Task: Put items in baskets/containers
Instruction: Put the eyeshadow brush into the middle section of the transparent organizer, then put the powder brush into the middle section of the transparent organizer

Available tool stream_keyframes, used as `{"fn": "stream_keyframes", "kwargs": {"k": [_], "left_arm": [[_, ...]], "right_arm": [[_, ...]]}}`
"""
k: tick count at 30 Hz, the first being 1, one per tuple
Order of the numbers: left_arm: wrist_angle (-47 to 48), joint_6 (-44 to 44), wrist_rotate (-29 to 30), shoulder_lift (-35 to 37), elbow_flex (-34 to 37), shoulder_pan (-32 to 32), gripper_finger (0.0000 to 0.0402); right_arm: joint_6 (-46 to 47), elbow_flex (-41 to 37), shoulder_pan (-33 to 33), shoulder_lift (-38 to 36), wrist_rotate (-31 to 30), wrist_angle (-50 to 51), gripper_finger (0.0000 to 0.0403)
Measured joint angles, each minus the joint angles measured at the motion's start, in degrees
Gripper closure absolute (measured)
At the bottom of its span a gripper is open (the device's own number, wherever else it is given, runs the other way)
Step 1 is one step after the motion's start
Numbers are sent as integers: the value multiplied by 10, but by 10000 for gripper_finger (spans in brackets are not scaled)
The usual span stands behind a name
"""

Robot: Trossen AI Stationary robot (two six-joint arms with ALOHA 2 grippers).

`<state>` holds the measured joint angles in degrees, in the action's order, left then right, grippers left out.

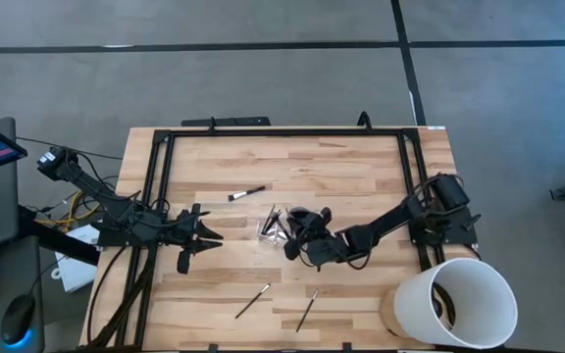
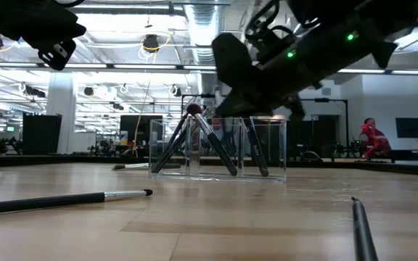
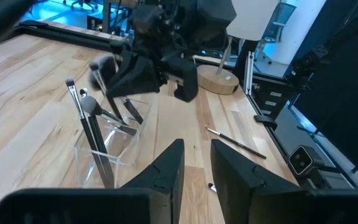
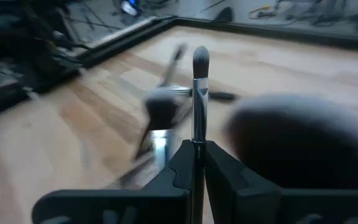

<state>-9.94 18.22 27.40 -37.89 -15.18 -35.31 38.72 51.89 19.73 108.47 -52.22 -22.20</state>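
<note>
Pale wood, black metal, clear plastic and one white lampshade

The desk [image 1: 361, 176] is light blond wood in butcher-block strips, edged by a black frame [image 1: 282, 132]; the floor [image 1: 263, 69] around it is grey with dark lines. Both arms are black, as are the left hand [image 1: 202, 235] and the right hand [image 1: 292, 235]. The clear tray [image 2: 216, 148] is colourless and see-through; the brushes [image 2: 209, 141] in it have dark handles, silver ferrules and grey-to-black heads, one tip possibly reddish in the low view. Loose brushes [image 1: 253, 301] on the desk are dark with pale metal bands. The lampshade [image 1: 454, 299] is white outside, white to pale grey inside, on a tan wooden base [image 1: 388, 309].
</note>
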Motion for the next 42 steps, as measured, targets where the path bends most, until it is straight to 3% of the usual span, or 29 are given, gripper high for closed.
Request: {"fn": "stream_keyframes", "kwargs": {"k": [8, 34, 37, 42], "left_arm": [[0, -12, 0, 0, 0, 0, 325], [-4, -11, -9, 0, 0, 0, 325], [-4, 2, -9, 0, 0, 0, 325], [-4, 1, -9, 0, 0, -6, 325]], "right_arm": [[-3, 2, -17, 27, 39, -43, 374], [-66, 0, 14, -11, 44, -33, 330], [-94, 0, 29, -23, 28, -34, 330], [-154, 1, 66, -57, -50, -36, 330]]}}
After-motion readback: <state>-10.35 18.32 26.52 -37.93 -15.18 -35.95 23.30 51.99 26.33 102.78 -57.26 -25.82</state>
